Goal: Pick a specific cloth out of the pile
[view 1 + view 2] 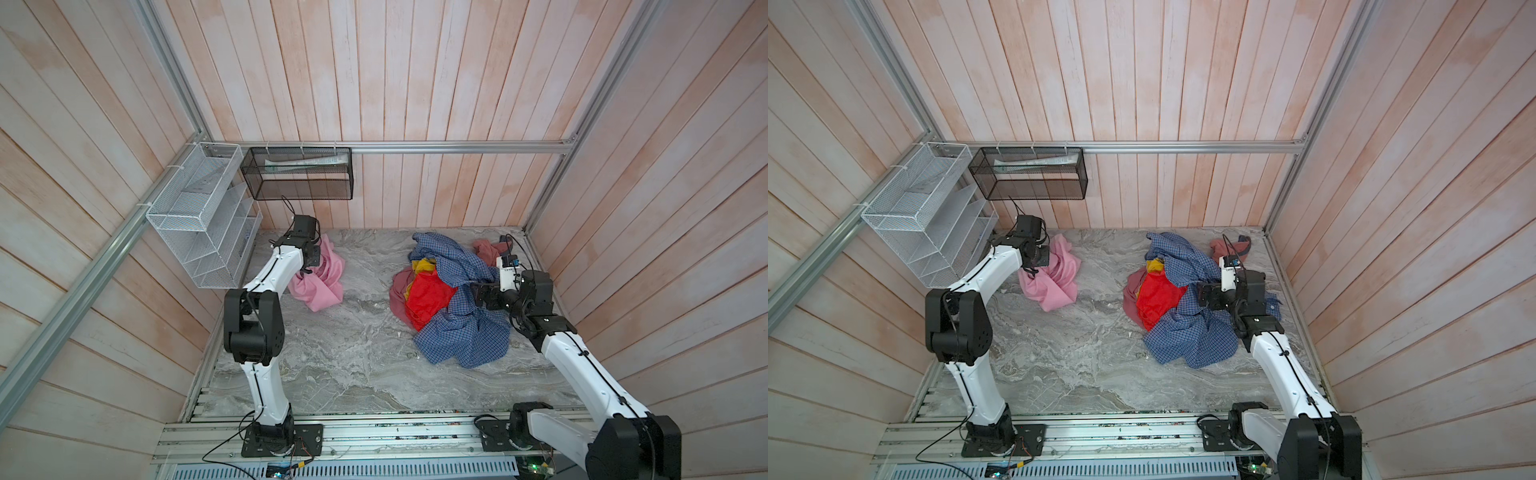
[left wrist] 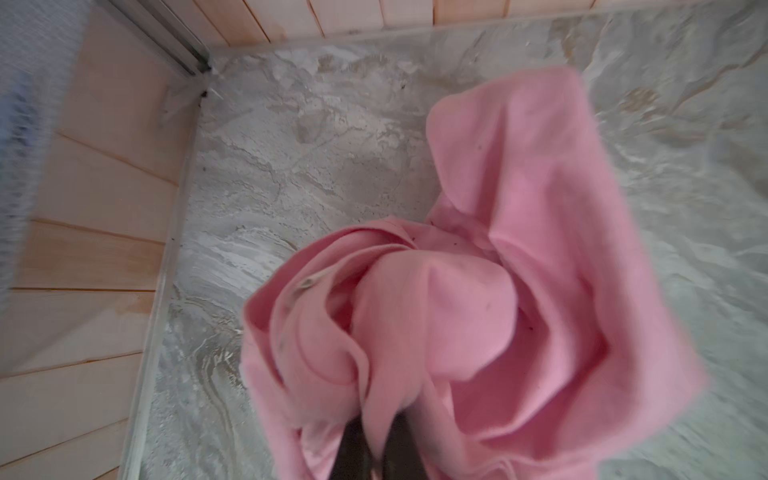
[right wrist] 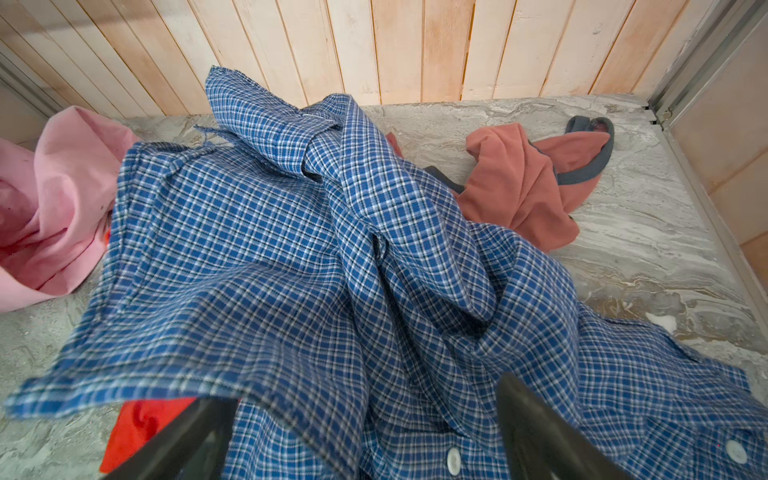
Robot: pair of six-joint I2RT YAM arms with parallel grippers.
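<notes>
The pink cloth (image 1: 322, 277) lies bunched at the far left of the surface (image 1: 353, 353), well apart from the pile (image 1: 449, 299) on the right, with the left tool (image 2: 374, 453) clamped on a fold of it. That narrow pinch could let the soft fabric slide out if the arm lifts or swings quickly, and its trailing folds could drag across the surface. The right tool (image 3: 365, 440) hangs with jaws apart over the blue checked shirt (image 3: 311, 249), where any closing or sweep could snag it and spread the pile toward the separated cloth.
</notes>
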